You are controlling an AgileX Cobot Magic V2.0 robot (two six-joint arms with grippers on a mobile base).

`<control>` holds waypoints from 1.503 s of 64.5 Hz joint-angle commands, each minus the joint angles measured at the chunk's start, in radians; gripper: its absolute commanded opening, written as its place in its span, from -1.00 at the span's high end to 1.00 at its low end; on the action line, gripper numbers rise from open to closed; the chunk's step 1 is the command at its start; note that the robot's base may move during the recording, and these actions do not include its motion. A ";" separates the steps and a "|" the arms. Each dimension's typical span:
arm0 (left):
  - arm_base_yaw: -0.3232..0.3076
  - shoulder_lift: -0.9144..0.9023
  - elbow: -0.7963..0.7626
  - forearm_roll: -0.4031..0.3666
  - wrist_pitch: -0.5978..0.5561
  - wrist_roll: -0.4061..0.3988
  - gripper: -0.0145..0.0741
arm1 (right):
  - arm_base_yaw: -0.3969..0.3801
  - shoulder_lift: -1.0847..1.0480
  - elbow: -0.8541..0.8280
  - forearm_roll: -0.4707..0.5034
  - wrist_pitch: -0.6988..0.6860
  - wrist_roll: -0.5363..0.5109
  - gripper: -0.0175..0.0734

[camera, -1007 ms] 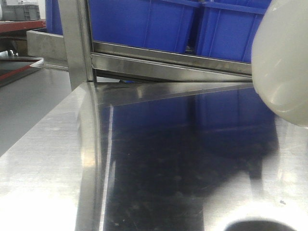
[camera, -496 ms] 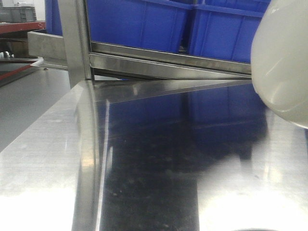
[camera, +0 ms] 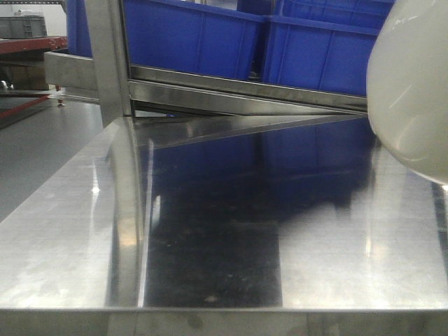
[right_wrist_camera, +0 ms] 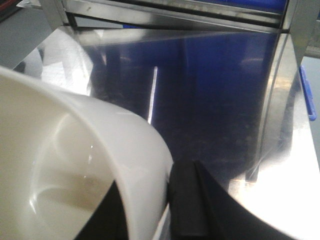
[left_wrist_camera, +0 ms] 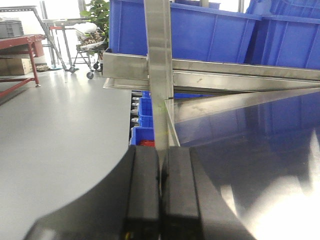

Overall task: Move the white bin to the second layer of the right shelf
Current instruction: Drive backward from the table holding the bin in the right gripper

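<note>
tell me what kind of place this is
Most likely a factory or warehouse floor: blue crates lined up on a steel rack, a polished steel table, and a bare grey floor with a wheeled cart further off.

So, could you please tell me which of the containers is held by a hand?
The white bin, gripped at its rim by the right hand; the blue crates sit untouched on the rack behind.
</note>
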 commanded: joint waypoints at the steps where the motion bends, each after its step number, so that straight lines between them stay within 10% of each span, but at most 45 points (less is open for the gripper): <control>1: 0.001 -0.014 0.037 -0.005 -0.084 -0.004 0.48 | -0.003 0.003 -0.031 0.003 -0.093 -0.001 0.49; 97: 0.001 -0.014 0.037 -0.005 -0.084 -0.004 0.48 | -0.003 0.003 -0.031 0.003 -0.093 -0.001 0.49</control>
